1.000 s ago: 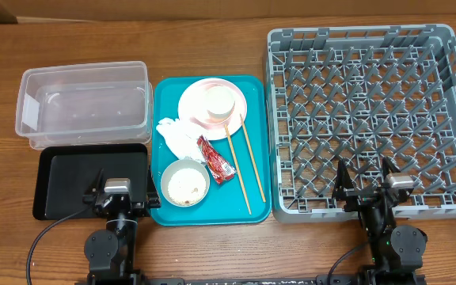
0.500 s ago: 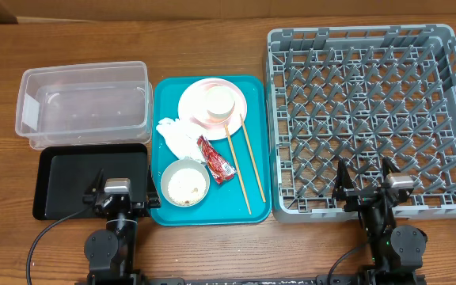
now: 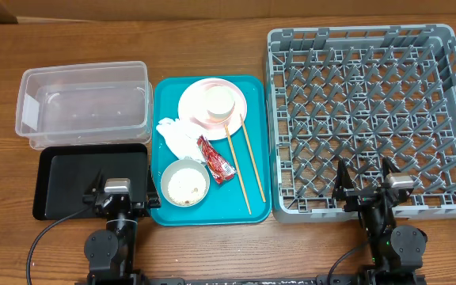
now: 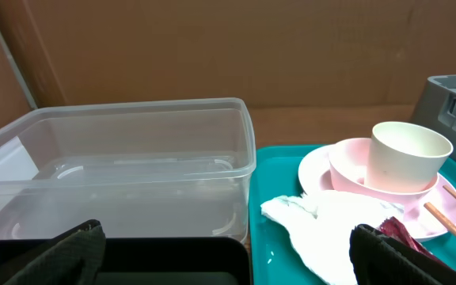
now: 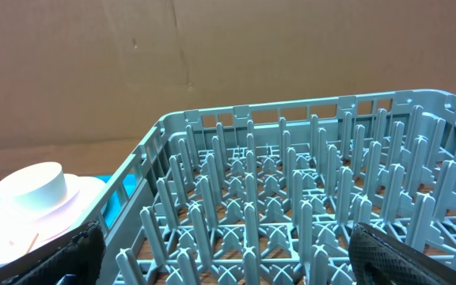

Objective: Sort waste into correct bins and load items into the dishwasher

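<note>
On the teal tray [image 3: 165, 95] lie a pale pink plate [image 3: 195, 111] with a pink bowl and a white cup [image 3: 221, 101] on it, a crumpled napkin [image 3: 178, 133], a red wrapper [image 3: 216, 158], two chopsticks [image 3: 244, 162] and a whitish bowl [image 3: 184, 182] holding rice. The clear tub [image 3: 84, 107] and black tray [image 3: 77, 178] are to its left, the grey rack [image 3: 370, 119] to its right. My left gripper [image 3: 118, 191] is open and empty over the black tray's near edge. My right gripper [image 3: 365, 180] is open and empty over the rack's near edge. I see two bowls.
The left wrist view shows the tub [image 4: 133, 158], napkin [image 4: 323, 226], cup [image 4: 408, 154] and a few rice grains [image 4: 269, 257] on the teal tray. The right wrist view shows the rack's pegs [image 5: 291, 198]. A brown cardboard wall stands behind the table.
</note>
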Robot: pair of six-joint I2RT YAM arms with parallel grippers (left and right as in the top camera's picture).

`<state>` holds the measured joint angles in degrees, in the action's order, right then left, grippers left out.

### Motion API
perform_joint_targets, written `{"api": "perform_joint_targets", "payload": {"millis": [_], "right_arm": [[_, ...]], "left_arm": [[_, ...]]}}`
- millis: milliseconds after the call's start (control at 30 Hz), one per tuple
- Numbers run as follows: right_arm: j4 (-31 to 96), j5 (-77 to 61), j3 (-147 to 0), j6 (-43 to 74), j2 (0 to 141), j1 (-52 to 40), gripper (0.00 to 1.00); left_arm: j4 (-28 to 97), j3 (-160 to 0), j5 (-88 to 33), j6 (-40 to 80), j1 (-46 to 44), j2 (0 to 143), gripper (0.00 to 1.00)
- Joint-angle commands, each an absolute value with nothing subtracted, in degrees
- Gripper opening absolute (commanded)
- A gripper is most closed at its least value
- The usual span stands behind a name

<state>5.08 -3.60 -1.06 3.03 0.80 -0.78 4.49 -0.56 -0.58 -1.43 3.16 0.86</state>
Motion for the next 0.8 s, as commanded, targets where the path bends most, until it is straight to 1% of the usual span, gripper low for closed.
{"api": "perform_joint_targets", "payload": {"millis": [0,367,433,500,600,667,767], "right_arm": [[4.58,-3.25,-0.49,3.44,0.23,-0.58,1.00],[4.58,-3.25,-0.49,3.44,0.23,-0.58,1.00],[4.58,-3.25,-0.49,3.44,0.23,-0.58,1.00],[4.58,-3.25,-0.49,3.44,0.23,-0.56,1.00],[4.58,-3.27,-0.49,3.44,0.23,-0.58,1.00],[4.58,-3.25,-0.49,3.44,0.23,-0.58,1.00],[4.58,-3.25,-0.49,3.44,0.23,-0.58,1.00]], "left_arm": [[4.43,-0.27,0.03,-0.86,3.62,0.27,1.00],[4.40,-0.27,-0.01,-0.86,3.62,0.27,1.00],[2.72,-0.27,-0.03,-0.86,3.62,0.27,1.00],[0.38,-0.27,-2.42,-0.69,3.62,0.25,1.00],[-1.32,-0.80,-9.34,-0.67,3.62,0.25,1.00],[-0.10,-2.68,-15.20,0.14,3.62,0.25,1.00],[3.84,-7.66,-18.61,5.74,3.62,0.27,1.00]]}}
